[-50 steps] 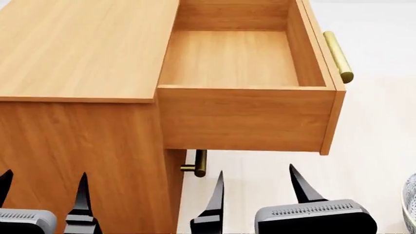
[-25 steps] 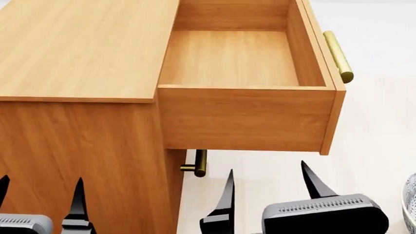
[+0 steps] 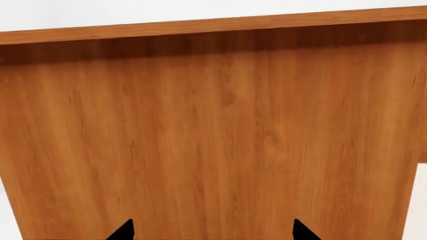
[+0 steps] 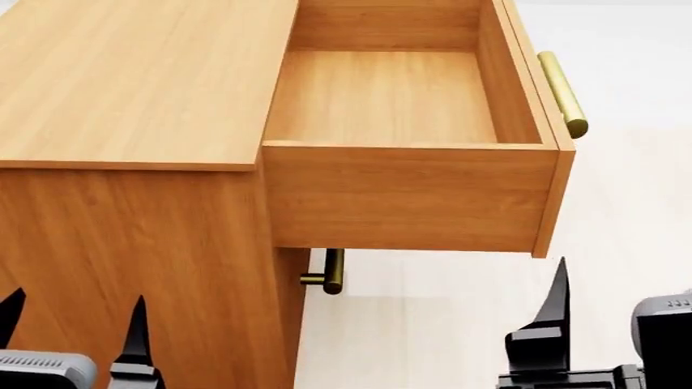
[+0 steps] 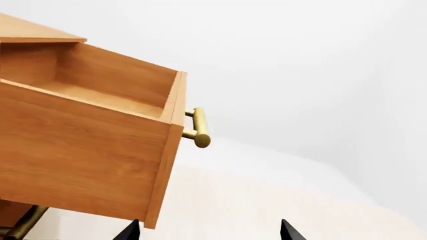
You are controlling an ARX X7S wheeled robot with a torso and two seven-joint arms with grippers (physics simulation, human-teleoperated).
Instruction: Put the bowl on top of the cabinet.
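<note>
The cabinet (image 4: 130,89) fills most of my head view, its flat top bare wood running off the upper left, its side panel dropping below toward my left arm; in the left wrist view that same panel (image 3: 213,140) takes up nearly everything, grain running up to the overhanging top edge; the top drawer (image 4: 406,105) stands pulled well out to the right of the top, its inside showing only bare wood, its front wall facing right; the right wrist view sees this drawer (image 5: 87,150) from below and to the side, tilted across the picture; a brass handle (image 4: 562,93) is fixed on the drawer's front, and a second handle (image 4: 330,271) shows under the drawer on the cabinet's front; the pale floor (image 4: 454,324) lies to the right of the cabinet; my left gripper (image 4: 74,324) sits low at the left, just before the side panel, its two dark fingers spread apart and holding nothing; my right gripper (image 5: 207,231) is at the lower right over the floor, apart from the drawer, its fingertips set wide with nothing between them; the bowl is not visible in any view, so I cannot tell where it is.
</note>
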